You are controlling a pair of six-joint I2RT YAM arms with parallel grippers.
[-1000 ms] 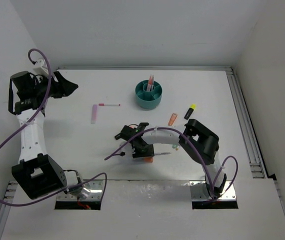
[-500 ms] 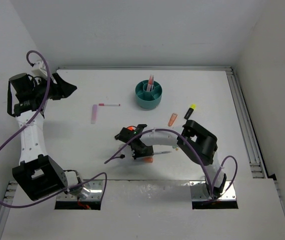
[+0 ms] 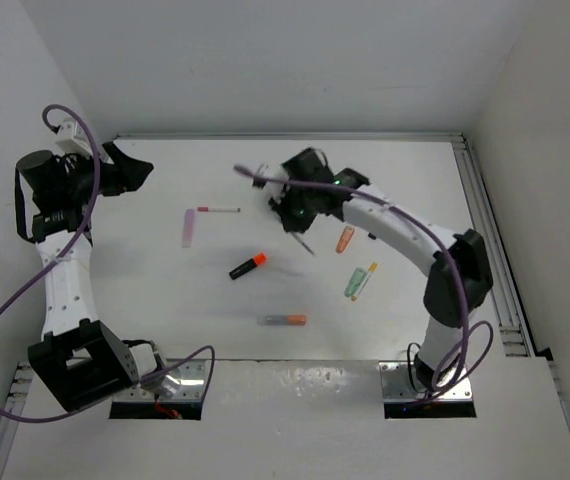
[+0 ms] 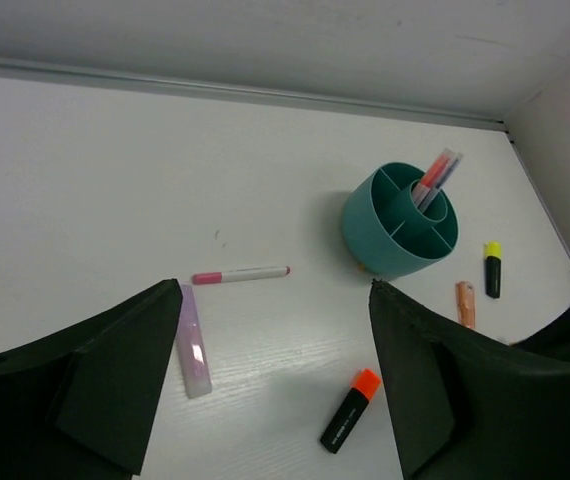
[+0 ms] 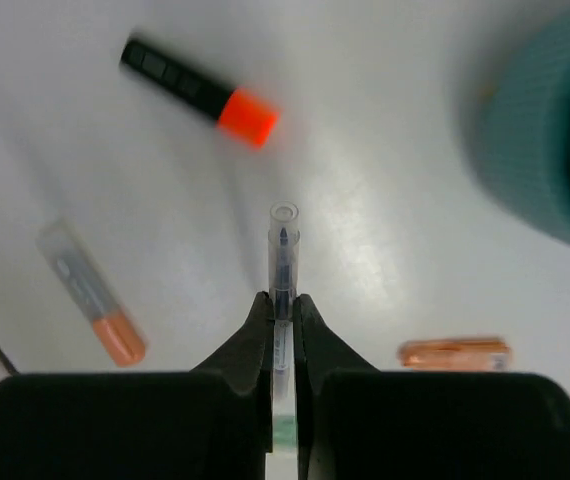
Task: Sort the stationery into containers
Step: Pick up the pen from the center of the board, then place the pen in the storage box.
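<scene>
My right gripper point(image 5: 283, 300) is shut on a thin clear pen point(image 5: 284, 240) with a dark tip, held above the table. The teal cup point(image 5: 555, 150) is a blur at that view's right edge. From above, the right gripper point(image 3: 300, 212) hangs over the cup and hides it, and the pen point(image 3: 306, 242) pokes out below it. The left wrist view shows the teal cup point(image 4: 383, 240) with pens point(image 4: 435, 180) standing in it. My left gripper point(image 4: 275, 288) is open and empty, high at the back left point(image 3: 130, 172).
Loose on the table lie a pink pen point(image 3: 218, 210), a lilac marker point(image 3: 187, 227), a black-orange marker point(image 3: 248, 265), an orange marker point(image 3: 345, 238), a green marker point(image 3: 357, 282) and an orange-tipped grey marker point(image 3: 283, 320). A black-yellow marker point(image 4: 492, 269) lies right of the cup.
The right gripper shut on the clear pen near the front centre, lifted it and swung back over the cup. The left gripper's jaws opened wider.
</scene>
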